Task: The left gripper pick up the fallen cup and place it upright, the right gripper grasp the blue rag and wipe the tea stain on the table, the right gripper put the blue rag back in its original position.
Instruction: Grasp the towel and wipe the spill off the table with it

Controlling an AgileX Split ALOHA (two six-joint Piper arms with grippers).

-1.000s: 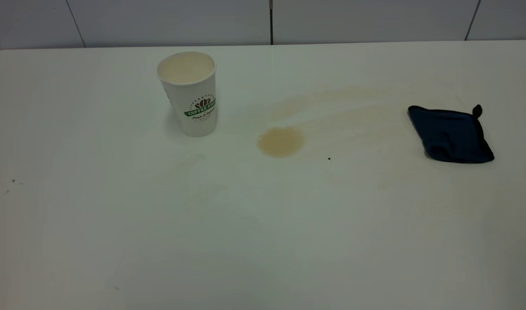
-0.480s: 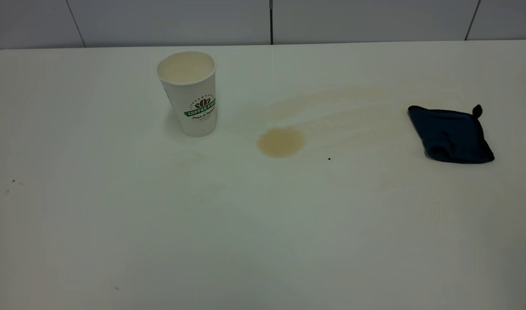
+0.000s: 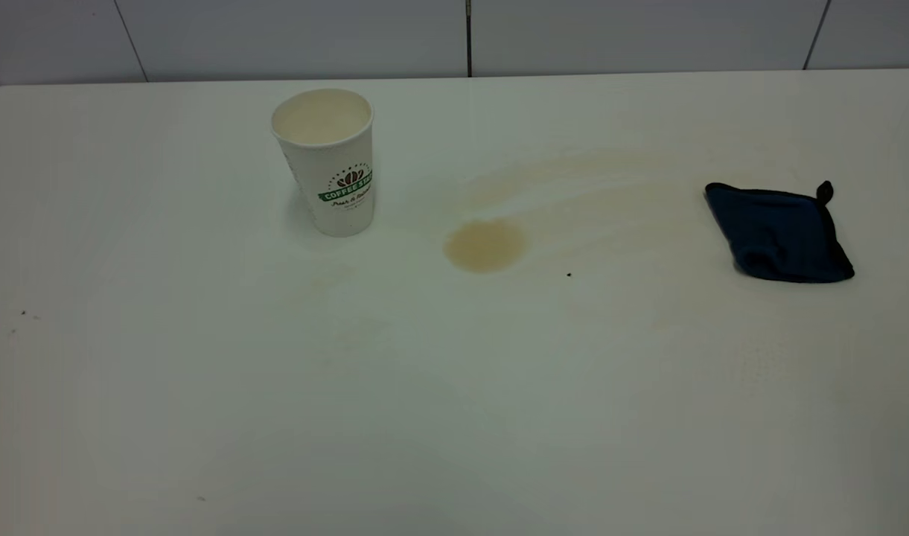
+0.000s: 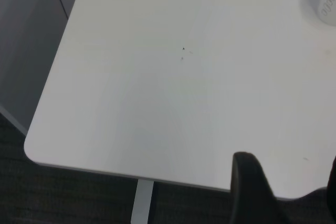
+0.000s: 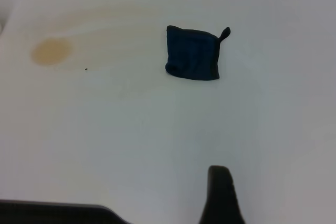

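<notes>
Prongs of the left gripper [image 4: 294, 192] apart, bare white surface showing between them, clamped on nothing. Poised above the tabletop [image 3: 454, 417] close to a rounded corner, dark floor and a pale table leg [image 4: 142, 203] just past the edge below. A few tiny dark flecks [image 4: 182, 51] on the surface ahead of it. Farther ahead and off to one side, only a sliver of the cup [image 3: 324, 167] at the border of the left wrist view, well apart from the gripper.

Right gripper [image 5: 220, 195] above the tabletop too, seen only in part at the edge of its own wrist view. Open. Nothing visible in its grasp. Ahead of it and well apart, the blue rag [image 3: 782, 234] lying flat on the tabletop, slightly rumpled, black edging around it and a small loop sticking out at the far corner. Beyond the rag and to the side, toward the cup, the tea stain [image 3: 485, 245] — a light brown roundish blotch, unwiped, with fainter tan streaks arcing from it toward the rag. A tiny black speck [image 3: 569, 275] near the blotch, on the rag's side.

Neither gripper visible from the exterior camera. Cup upright there, open mouth up, green banner logo facing the camera, cream inside — standing near the stain but not touching it. Grey panelled wall [image 3: 275, 37] behind the far edge.
</notes>
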